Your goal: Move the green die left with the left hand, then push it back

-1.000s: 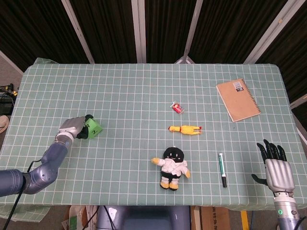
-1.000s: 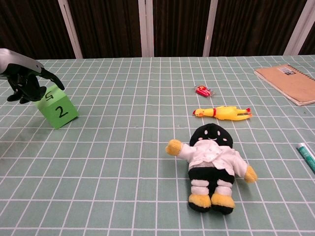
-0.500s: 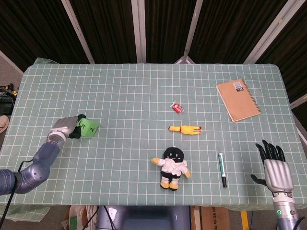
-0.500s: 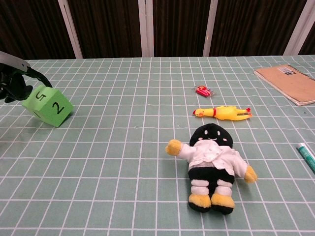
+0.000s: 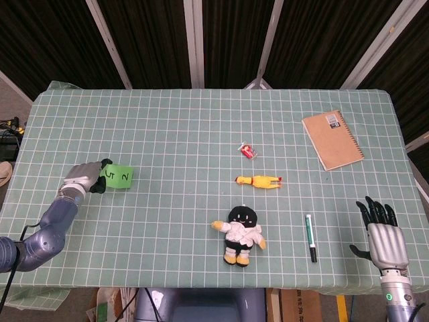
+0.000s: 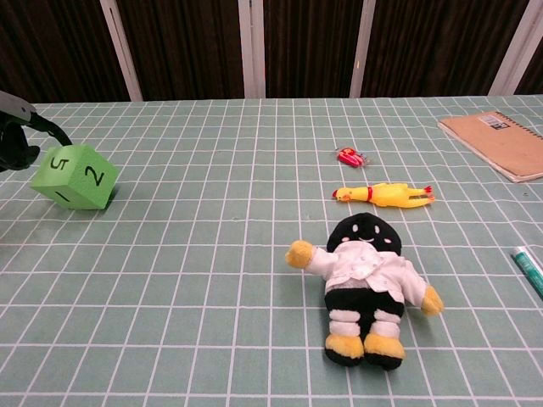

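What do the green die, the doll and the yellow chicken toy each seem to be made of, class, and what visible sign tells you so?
Green die: probably foam, matte, with soft rounded edges and printed black numbers.
Doll: plush fabric, fuzzy black head and a cloth-like white coat.
Yellow chicken toy: likely rubber or soft plastic, smooth with a slight sheen.

Green die (image 5: 118, 176), tipped up at the left of the table.

It is a bright green cube with black numbers, a 5 on its upper face and a 2 on the face toward the right. It sits tilted on a lower edge, not flat, on the checked cloth, with my left hand (image 5: 84, 176) touching its left side.
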`<state>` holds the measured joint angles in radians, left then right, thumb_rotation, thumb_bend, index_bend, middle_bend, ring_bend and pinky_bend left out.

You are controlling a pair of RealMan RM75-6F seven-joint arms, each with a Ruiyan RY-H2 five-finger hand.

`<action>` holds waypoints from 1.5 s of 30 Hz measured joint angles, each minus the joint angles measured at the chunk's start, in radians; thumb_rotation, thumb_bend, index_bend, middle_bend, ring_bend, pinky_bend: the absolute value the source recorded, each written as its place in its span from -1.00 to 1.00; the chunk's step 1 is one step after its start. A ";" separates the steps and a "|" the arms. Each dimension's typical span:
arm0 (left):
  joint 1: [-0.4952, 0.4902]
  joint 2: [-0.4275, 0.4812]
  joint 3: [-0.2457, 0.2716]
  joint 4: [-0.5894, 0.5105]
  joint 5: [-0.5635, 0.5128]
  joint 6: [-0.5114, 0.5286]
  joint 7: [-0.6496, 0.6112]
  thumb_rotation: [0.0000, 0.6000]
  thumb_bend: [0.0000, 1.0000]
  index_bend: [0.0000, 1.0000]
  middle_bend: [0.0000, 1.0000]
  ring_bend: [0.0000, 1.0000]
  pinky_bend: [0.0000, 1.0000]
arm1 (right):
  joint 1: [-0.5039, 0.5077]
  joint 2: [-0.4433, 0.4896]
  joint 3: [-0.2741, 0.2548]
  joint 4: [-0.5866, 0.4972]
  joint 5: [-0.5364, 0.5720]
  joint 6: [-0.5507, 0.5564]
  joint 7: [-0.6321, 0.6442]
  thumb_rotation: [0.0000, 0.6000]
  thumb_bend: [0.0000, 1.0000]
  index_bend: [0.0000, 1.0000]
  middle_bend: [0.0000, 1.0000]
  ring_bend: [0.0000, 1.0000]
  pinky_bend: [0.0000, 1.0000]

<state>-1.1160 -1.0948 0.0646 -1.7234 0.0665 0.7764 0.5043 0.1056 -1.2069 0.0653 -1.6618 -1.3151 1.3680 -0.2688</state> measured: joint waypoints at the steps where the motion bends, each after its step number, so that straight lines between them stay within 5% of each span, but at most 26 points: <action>1: -0.001 -0.002 0.004 0.001 -0.002 0.010 0.006 1.00 0.86 -0.73 0.66 0.34 0.46 | 0.000 0.000 0.000 0.000 0.000 0.000 -0.001 1.00 -0.69 -0.75 -0.98 -0.89 -0.95; 24: 0.031 -0.039 0.023 0.036 -0.011 0.125 0.084 1.00 0.86 -0.73 0.60 0.31 0.46 | 0.001 -0.002 -0.001 0.000 0.002 -0.001 -0.002 1.00 -0.69 -0.75 -0.98 -0.89 -0.95; 36: 0.164 -0.048 0.004 0.096 0.263 0.117 -0.051 1.00 0.86 -0.72 0.59 0.31 0.46 | 0.001 -0.004 -0.003 -0.006 0.001 -0.002 -0.004 1.00 -0.69 -0.75 -0.98 -0.89 -0.95; 45: 0.319 -0.095 0.032 0.194 0.651 0.202 -0.183 1.00 0.86 -0.72 0.56 0.30 0.46 | 0.002 -0.005 -0.004 -0.008 0.004 -0.006 -0.007 1.00 -0.69 -0.75 -0.98 -0.89 -0.95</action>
<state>-0.7974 -1.1900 0.0964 -1.5289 0.7177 0.9787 0.3218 0.1077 -1.2118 0.0610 -1.6695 -1.3112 1.3618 -0.2753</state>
